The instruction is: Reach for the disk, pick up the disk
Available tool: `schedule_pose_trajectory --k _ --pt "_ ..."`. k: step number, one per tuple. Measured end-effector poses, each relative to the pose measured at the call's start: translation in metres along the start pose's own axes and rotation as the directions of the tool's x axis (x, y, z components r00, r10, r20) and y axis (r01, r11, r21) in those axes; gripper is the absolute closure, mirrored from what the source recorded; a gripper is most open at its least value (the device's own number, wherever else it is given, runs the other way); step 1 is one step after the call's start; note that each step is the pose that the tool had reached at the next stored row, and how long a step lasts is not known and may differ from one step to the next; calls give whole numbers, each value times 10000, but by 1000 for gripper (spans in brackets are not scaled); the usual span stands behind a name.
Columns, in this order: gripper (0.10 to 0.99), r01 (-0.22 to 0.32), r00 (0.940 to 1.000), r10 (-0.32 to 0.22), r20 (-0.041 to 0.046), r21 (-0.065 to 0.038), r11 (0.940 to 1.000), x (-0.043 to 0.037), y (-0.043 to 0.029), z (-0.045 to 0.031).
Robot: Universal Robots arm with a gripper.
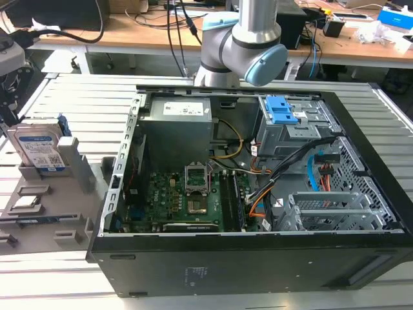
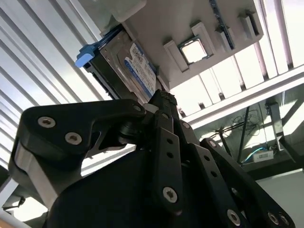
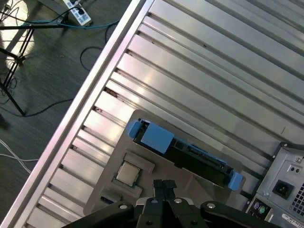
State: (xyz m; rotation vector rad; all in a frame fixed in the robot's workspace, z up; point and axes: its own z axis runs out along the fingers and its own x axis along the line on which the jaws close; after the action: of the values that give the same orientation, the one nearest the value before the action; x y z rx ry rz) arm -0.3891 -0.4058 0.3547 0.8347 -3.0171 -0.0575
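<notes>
Over the holder: the gripper (image 3: 164,184) hangs above the grey holder (image 3: 204,185), fingertips clenched together with nothing between them. In the first wrist view a strip of bare holder shows between the tips and the disk (image 3: 183,153): near, not touching.

The disk stands on edge in a slot of the holder, blue frame uppermost. In the second wrist view its blue-and-white label faces out. A processor chip (image 3: 127,173) lies flat in a square recess of the same holder, near the fingertips and apart from the disk.

The holder sits on the slatted metal table (image 1: 77,97), close to the table's edge at the exterior view's left. An open computer case (image 1: 258,194) stands just beside it, towards the exterior view's right. The arm (image 1: 251,39) rises behind the case, at the table's far edge.
</notes>
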Motion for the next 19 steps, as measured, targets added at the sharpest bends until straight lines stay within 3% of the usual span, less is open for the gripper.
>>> schedule_pose_trajectory --k 9,19 --pt "980 1057 9944 -1057 -40 -2 9944 0 0 0" --pt "980 2195 9756 -2195 -84 -8 9756 0 0 0"
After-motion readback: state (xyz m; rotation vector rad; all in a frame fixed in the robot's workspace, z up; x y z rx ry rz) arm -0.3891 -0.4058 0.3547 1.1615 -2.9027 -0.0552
